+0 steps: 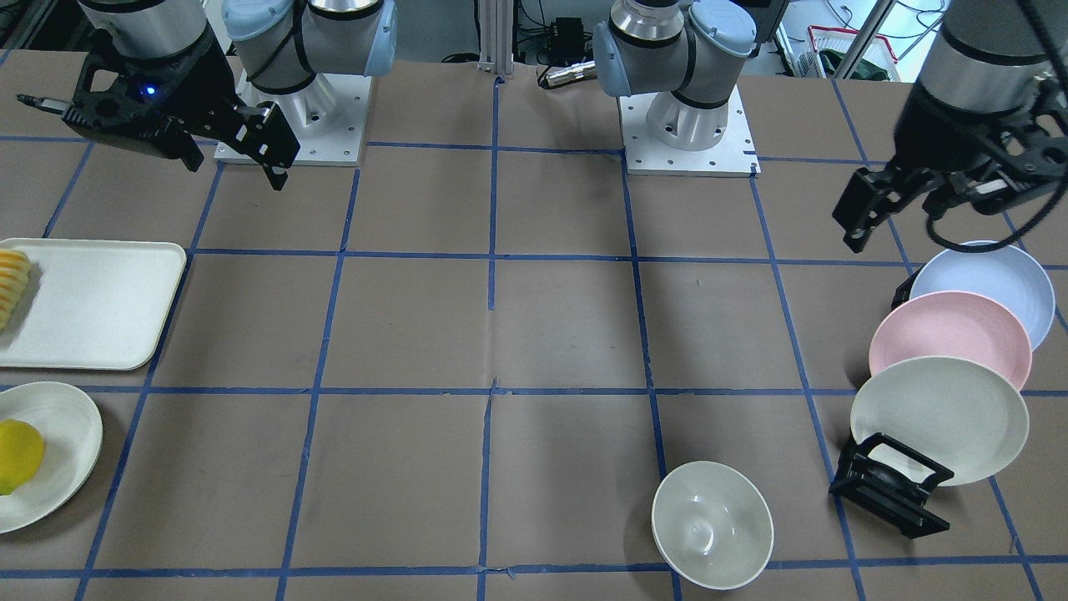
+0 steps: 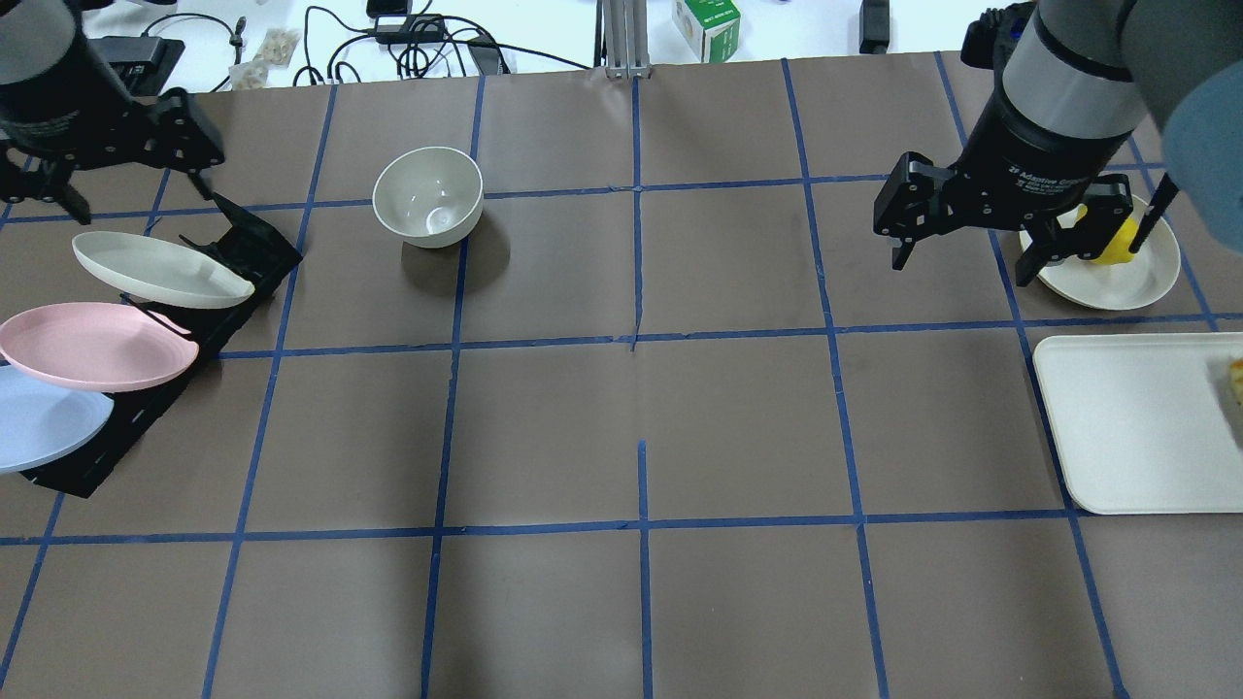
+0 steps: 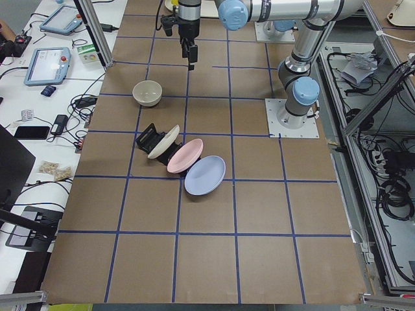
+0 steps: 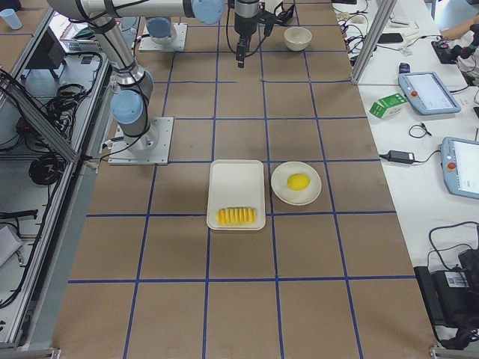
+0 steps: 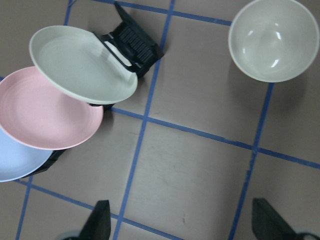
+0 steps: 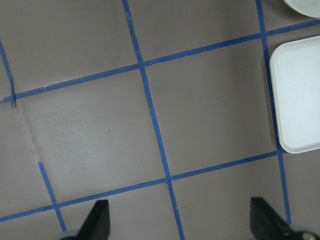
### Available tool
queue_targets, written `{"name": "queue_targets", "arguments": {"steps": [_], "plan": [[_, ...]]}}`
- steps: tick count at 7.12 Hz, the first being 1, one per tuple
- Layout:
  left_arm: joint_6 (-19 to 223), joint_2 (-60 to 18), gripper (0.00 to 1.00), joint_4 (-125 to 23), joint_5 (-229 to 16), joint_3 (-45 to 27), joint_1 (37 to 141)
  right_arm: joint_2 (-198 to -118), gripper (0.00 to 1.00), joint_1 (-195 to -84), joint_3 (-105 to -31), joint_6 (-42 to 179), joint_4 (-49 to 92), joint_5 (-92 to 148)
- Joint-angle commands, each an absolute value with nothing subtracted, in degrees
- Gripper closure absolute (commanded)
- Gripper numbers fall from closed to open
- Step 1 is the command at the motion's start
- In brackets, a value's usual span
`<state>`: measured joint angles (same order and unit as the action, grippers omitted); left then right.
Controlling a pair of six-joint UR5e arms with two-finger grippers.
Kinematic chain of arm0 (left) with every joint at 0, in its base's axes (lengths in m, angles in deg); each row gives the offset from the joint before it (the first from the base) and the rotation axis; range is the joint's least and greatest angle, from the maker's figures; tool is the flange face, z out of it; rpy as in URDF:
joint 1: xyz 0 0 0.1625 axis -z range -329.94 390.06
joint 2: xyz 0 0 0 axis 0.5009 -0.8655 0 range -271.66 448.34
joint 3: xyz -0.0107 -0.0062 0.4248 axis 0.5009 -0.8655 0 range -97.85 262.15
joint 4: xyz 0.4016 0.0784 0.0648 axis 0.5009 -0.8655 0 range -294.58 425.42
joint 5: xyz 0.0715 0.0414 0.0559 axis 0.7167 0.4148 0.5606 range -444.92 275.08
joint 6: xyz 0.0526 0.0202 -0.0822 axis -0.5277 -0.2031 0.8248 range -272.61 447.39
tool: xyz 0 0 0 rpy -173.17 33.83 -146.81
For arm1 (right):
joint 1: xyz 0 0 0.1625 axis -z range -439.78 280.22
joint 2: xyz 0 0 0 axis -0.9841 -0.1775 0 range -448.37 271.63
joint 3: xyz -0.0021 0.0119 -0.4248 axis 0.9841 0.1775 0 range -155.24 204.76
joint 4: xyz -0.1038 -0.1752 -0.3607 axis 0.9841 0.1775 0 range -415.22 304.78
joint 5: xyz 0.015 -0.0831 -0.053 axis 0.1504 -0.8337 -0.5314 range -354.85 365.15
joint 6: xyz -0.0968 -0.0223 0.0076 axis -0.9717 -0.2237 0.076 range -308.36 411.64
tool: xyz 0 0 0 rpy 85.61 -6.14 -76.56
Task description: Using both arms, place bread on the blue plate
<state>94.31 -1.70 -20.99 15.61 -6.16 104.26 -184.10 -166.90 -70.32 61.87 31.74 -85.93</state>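
Observation:
The bread [image 1: 12, 285] lies at one end of a cream tray [image 1: 100, 309]; it also shows in the exterior right view [image 4: 236, 217]. The blue plate [image 1: 997, 284] leans in a black rack [image 1: 889, 488] behind a pink and a cream plate; it also shows in the overhead view [image 2: 39, 427] and the left wrist view [image 5: 15, 162]. My left gripper [image 2: 136, 194] hangs open and empty above bare table beside the rack, and it shows in the left wrist view [image 5: 185, 225]. My right gripper [image 2: 961, 254] is open and empty above bare table, left of the tray, and it shows in the right wrist view [image 6: 181, 222].
A pink plate [image 2: 92, 345] and a cream plate [image 2: 155, 270] stand in the same rack. A white bowl [image 2: 428, 197] sits near the rack. A yellow lemon [image 1: 17, 455] lies on a small white plate [image 1: 62, 451] beside the tray.

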Motion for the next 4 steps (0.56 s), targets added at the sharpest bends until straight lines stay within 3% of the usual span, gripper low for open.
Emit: {"name": "queue_targets", "arguments": {"steps": [1,4], "plan": [[93.98,-3.41,0.00,-21.33,15.45,-6.53,92.68,-183.99,0.00,-158.41,-72.88,48.49,32.22,-86.25],[93.29,-9.46,0.00,-14.14,16.68,-8.81,76.34,-183.99,0.00,-141.08,-78.58,29.11,37.46,-86.60]]}}
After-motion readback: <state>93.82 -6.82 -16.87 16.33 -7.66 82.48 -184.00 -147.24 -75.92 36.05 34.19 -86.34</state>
